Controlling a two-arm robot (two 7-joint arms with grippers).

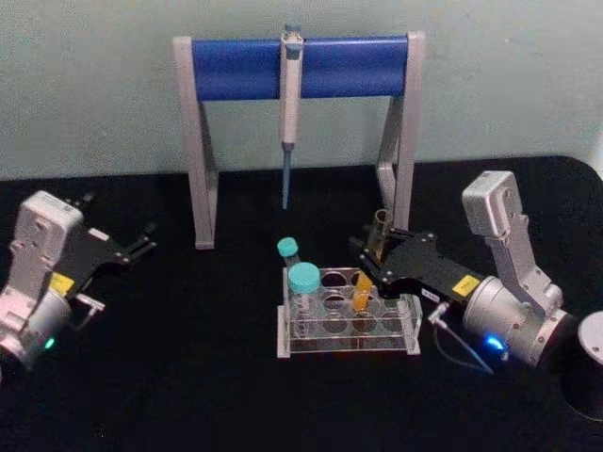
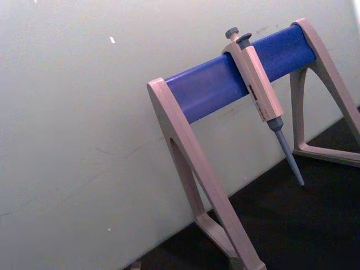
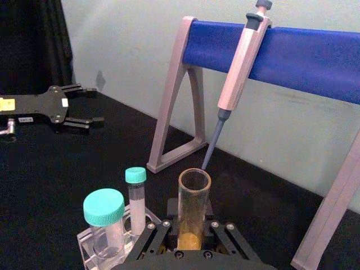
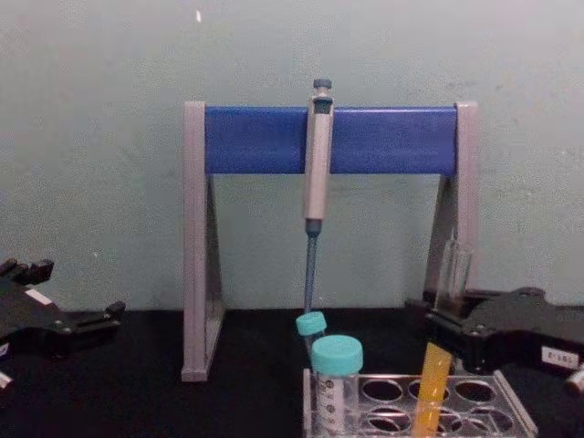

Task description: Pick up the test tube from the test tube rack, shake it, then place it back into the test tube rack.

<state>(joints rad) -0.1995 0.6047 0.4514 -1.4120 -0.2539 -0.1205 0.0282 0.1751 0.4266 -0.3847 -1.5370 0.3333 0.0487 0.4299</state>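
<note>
The test tube point(image 1: 380, 226) is a slim clear glass tube with orange-yellow liquid in its lower part. It leans, its upper part toward the back, and its lower end is in a hole of the clear test tube rack point(image 1: 400, 325) at the table's middle. My right gripper point(image 1: 370, 254) comes in from the right and is shut on the tube's middle, just above the rack. In the right wrist view the open-topped test tube point(image 3: 194, 197) stands between the black fingers point(image 3: 226, 232). In the chest view the test tube point(image 4: 431, 383) slants down into the rack point(image 4: 511, 406). My left gripper point(image 1: 141, 243) rests open at the far left.
Two teal-capped tubes point(image 1: 303, 279) stand at the rack's left end. Behind the rack rises a grey-and-blue pipette stand point(image 1: 203, 169) with a pipette point(image 1: 291, 104) hanging from its bar. A grey round object point(image 1: 594, 334) sits at the right edge. The tabletop is black.
</note>
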